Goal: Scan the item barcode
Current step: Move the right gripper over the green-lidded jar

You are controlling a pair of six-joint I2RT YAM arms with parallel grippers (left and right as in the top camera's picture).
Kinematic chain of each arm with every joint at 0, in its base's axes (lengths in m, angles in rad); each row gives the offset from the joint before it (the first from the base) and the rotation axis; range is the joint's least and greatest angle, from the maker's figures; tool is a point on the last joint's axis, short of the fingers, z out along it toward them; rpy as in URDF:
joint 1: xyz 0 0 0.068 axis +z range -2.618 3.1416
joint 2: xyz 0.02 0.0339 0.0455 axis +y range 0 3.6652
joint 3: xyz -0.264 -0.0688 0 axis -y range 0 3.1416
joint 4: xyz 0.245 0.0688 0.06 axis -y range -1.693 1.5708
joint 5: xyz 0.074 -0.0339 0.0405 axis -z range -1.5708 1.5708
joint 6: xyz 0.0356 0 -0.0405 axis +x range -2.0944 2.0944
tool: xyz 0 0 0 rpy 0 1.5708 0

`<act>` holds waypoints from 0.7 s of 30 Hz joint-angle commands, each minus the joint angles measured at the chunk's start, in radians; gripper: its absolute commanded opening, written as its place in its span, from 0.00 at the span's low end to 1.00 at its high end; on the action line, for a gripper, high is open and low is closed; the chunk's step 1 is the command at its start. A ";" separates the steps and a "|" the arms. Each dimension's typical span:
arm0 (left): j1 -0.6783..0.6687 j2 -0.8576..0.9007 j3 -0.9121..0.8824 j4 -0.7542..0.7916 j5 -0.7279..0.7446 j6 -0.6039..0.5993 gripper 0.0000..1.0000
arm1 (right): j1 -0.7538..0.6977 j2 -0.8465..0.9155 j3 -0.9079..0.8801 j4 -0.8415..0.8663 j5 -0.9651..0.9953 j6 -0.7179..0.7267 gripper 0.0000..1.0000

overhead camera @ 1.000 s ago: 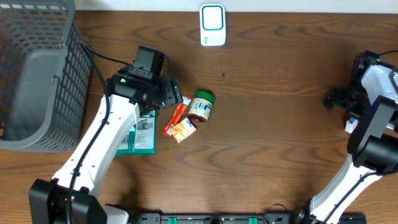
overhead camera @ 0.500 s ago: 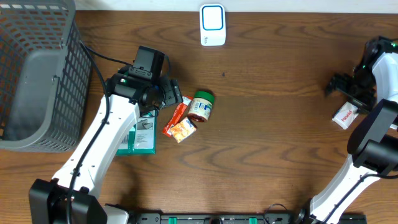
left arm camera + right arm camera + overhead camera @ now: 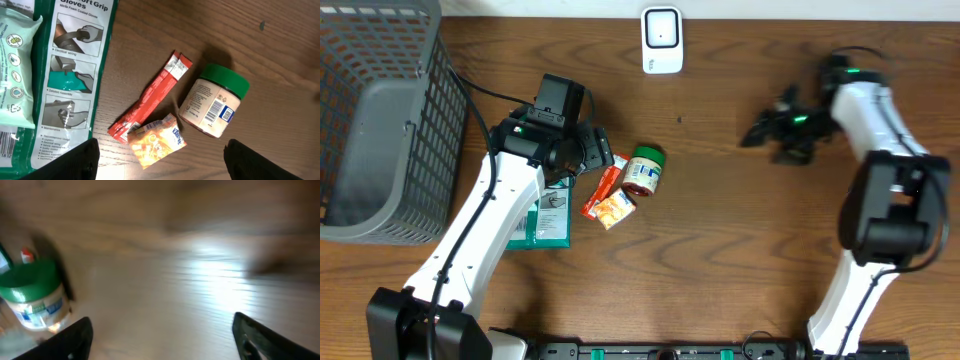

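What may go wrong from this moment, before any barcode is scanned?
1. The jar lies on its side, so a nudge from a finger may roll it away.
2. The red stick packet and the orange packet lie close beside the jar, so a grasp may catch them too.
3. The left gripper and the right gripper are both open and face the same group, so they may collide.

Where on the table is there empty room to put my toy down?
The biggest bare patch is the wood in front, between the green-lidded jar and the right arm. There is also room between the scanner and the jar. It is crowded by the jar, red stick packet, orange packet and gloves pack.
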State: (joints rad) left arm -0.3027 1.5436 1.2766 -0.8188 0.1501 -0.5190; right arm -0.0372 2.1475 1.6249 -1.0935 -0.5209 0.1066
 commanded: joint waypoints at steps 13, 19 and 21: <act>0.003 0.005 -0.006 -0.004 -0.013 0.010 0.81 | 0.402 -0.016 0.081 0.132 0.158 0.283 0.99; 0.003 0.005 -0.006 -0.003 -0.013 0.010 0.81 | 0.485 -0.016 0.081 0.180 0.230 0.364 0.99; 0.003 0.005 -0.006 -0.003 -0.013 0.010 0.81 | 0.503 -0.016 0.081 0.193 0.232 0.383 0.99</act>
State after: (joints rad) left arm -0.3027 1.5436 1.2766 -0.8188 0.1501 -0.5190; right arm 0.4408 2.1475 1.6905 -0.9123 -0.3313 0.4213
